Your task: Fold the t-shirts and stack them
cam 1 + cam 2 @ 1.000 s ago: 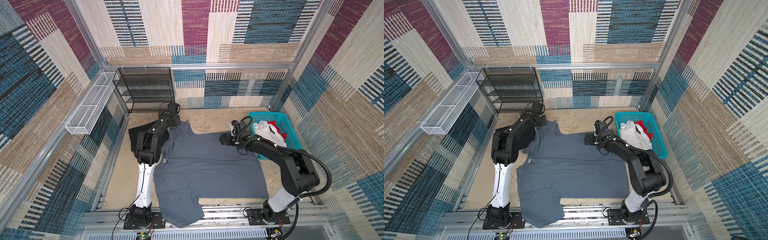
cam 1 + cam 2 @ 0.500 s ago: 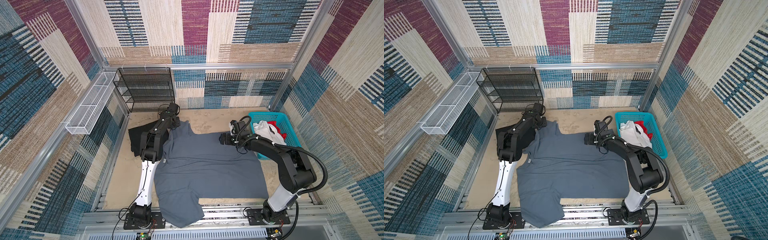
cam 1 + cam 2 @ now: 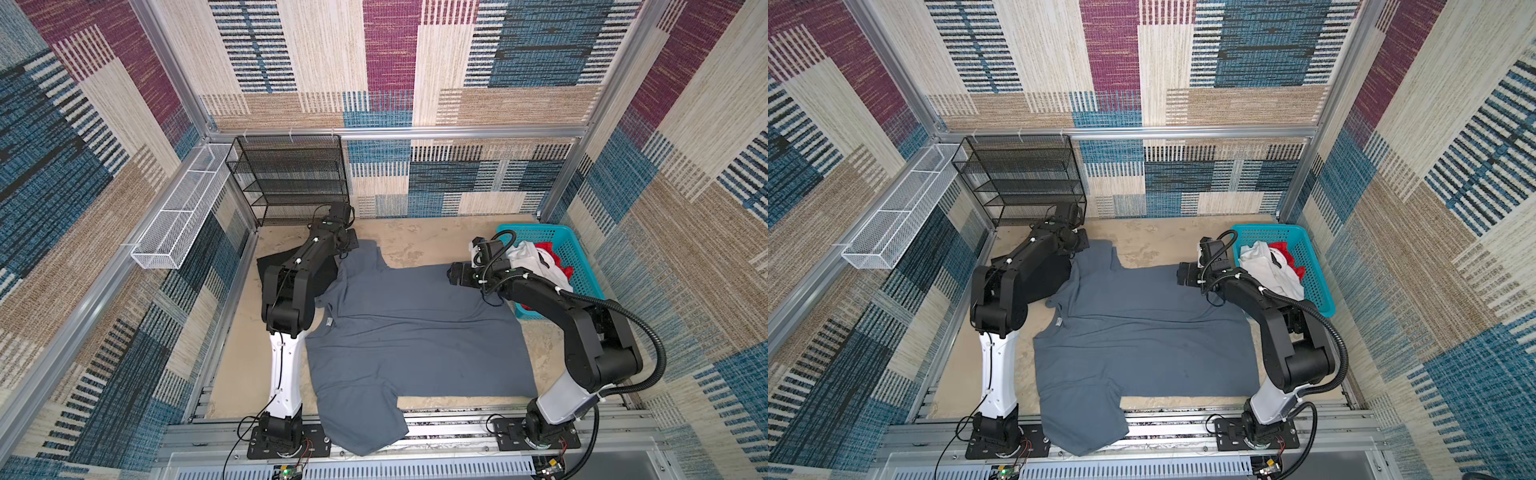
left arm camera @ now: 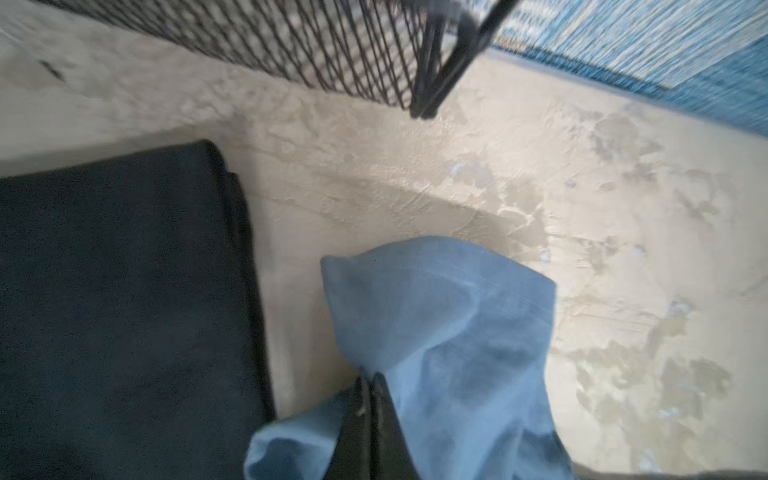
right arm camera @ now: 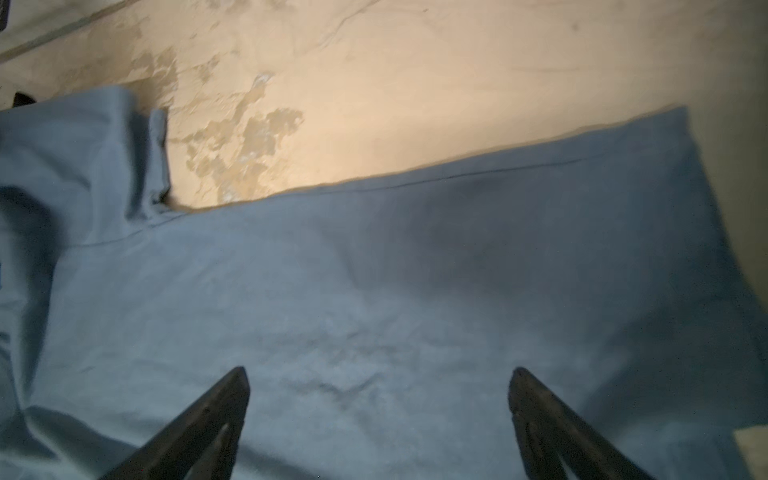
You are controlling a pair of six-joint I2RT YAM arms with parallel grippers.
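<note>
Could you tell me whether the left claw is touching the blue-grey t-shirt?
Touching. In the left wrist view the left claw is shut on a bunched fold of the blue-grey t-shirt, pinching the cloth.

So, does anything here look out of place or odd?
The blue-grey t-shirt lies spread out, but its near sleeve hangs over the front edge of the table onto the metal rail. The table's coating also looks patchy and worn. Nothing seems spilled.

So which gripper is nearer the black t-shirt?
Left. The left gripper is shut on a sleeve of the blue-grey t-shirt, just beside the black t-shirt; the right gripper is open over that shirt's opposite end, by the turquoise basket.
</note>
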